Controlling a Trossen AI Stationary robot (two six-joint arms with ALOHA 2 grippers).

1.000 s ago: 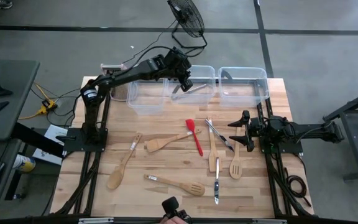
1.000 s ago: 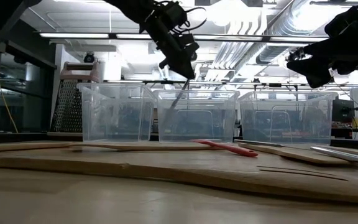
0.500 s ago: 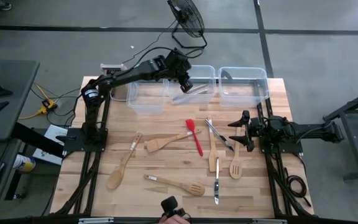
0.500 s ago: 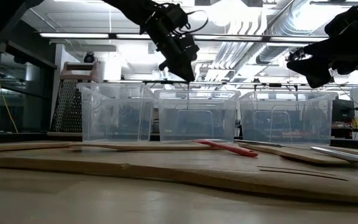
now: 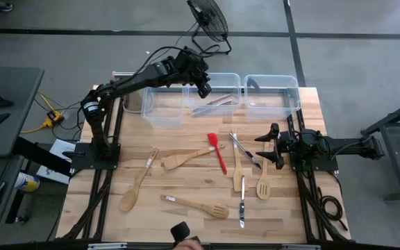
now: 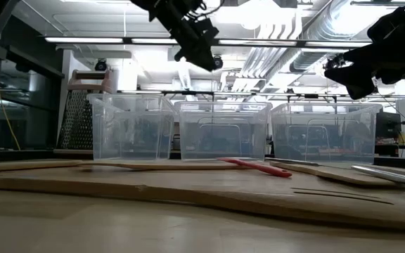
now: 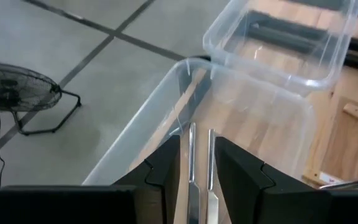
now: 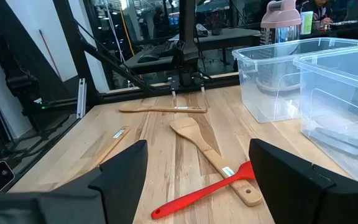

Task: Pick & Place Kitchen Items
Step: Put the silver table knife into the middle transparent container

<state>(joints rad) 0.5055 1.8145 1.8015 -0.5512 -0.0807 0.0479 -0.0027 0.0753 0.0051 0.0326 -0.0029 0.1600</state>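
High view: the left gripper (image 5: 201, 82) hangs above the middle clear plastic tub (image 5: 236, 78), higher than a second ago. The silvery metal knife (image 5: 214, 103) it carried now lies slantwise in that tub, beside another one. The right gripper (image 5: 264, 144) waits near the table's right edge, beside the long metal cutlery (image 5: 245, 151). On the bare wooden table (image 5: 186, 232) the red spatula (image 5: 217, 153), a light wooden spoon (image 5: 136, 186) and a slotted wooden spatula (image 5: 196, 206) lie unpicked, with others

Low view: the left gripper, which dipped to the tub's rim a moment ago, is clear above it, nothing dangling from it

Left wrist view: its dark fingers (image 7: 163, 171) stand a narrow gap apart and hold nothing; two metal knives show through that gap, down inside the tub

Right wrist view: the right gripper's fingers are spread wide and empty, facing the red spatula, which lies across a wooden spatula's handle (image 8: 210, 155)

So two items look delivered; I judge the left arm free to fetch the next, with most utensils left to move
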